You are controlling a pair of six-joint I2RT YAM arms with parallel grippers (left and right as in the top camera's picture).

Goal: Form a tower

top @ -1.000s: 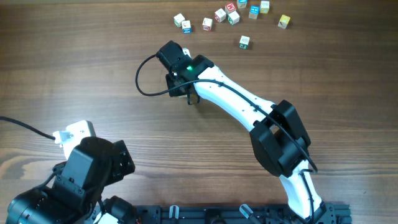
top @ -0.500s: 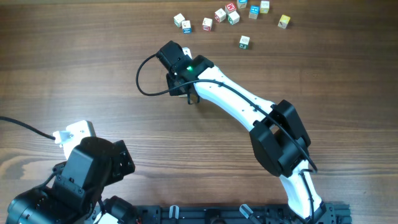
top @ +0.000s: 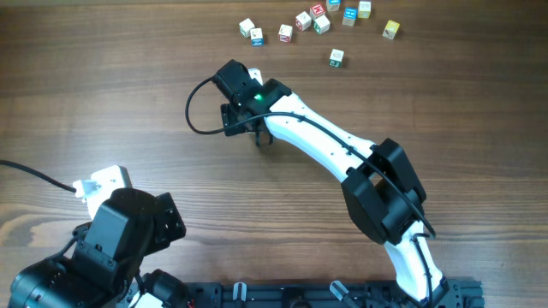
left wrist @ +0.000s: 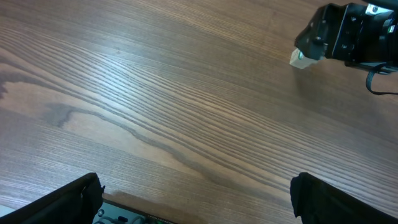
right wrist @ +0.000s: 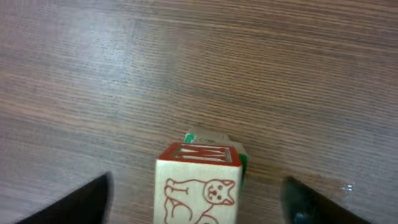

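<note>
The tower point(right wrist: 199, 186) stands on the wooden table: a whitish cube with a red cat drawing and a red top sits on a cube with green markings that peeks out behind it. My right gripper point(right wrist: 199, 202) is open, its dark fingers point(right wrist: 87, 199) apart from the stack on both sides. In the overhead view the right gripper point(top: 257, 135) covers the stack. The left wrist view shows a whitish, green-marked cube of the tower point(left wrist: 299, 59) under that gripper. My left gripper point(left wrist: 199, 199) is open and holds nothing, far from the stack at the near left.
Several loose letter cubes point(top: 317, 17) lie scattered along the far edge, one apart point(top: 336, 57). A black cable point(top: 195, 115) loops left of the right wrist. The left wrist and gripper fill the near-left corner.
The right gripper's jaws have opened and let go of the top cube, which stays on the stack. The right wrist has barely moved. The left arm has not moved.
</note>
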